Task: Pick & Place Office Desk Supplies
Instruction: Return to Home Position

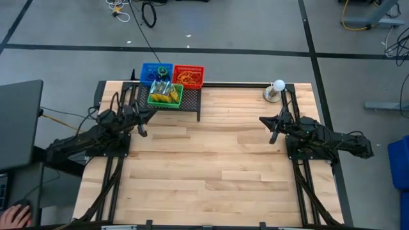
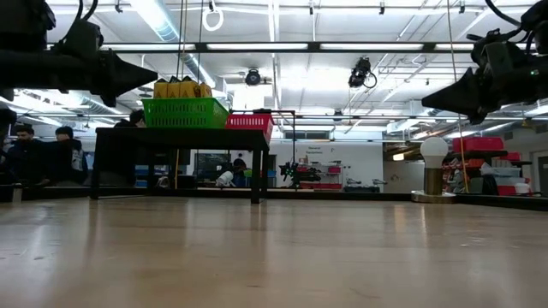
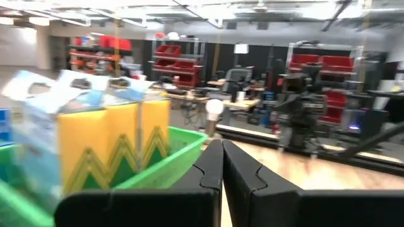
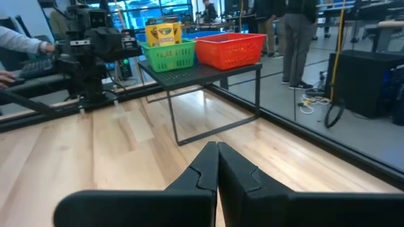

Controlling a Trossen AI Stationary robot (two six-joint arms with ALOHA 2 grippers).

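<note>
Yellow crayon boxes (image 1: 163, 94) stand upright in a green basket (image 1: 177, 99) on a small black stand at the table's far side. Beside it, a red basket (image 1: 189, 77) holds orange rubber-band loops and a blue basket (image 1: 151, 71) holds more small things. My left gripper (image 1: 143, 124) is shut and empty, at the table's left, close by the green basket (image 3: 170, 157) and the crayon boxes (image 3: 120, 145). My right gripper (image 1: 273, 128) is shut and empty at the table's right, facing the stand (image 4: 189, 72) from a distance.
A white ball on a round base (image 1: 276, 90) stands at the far right corner. The wooden tabletop (image 1: 211, 160) spreads between the two arms. A hand (image 1: 14, 214) shows at the near left, off the table. People stand in the room behind.
</note>
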